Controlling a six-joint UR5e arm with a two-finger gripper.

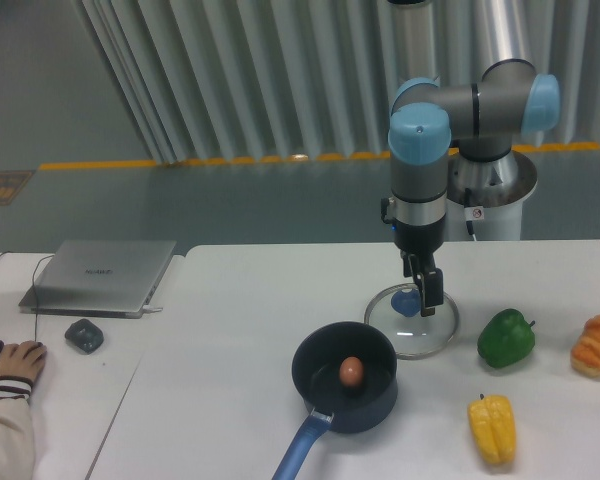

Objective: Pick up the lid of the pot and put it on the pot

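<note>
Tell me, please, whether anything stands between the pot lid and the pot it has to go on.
Nothing visible stands between the pot lid and the pot; they lie close together. The green pepper sits on the lid's other side, off that path.

Bright, diffuse light is washing over the smooth white table (220, 370), shade is darkening the inside of the round black pot (372, 412), and outlines are looking fairly sharp.
</note>
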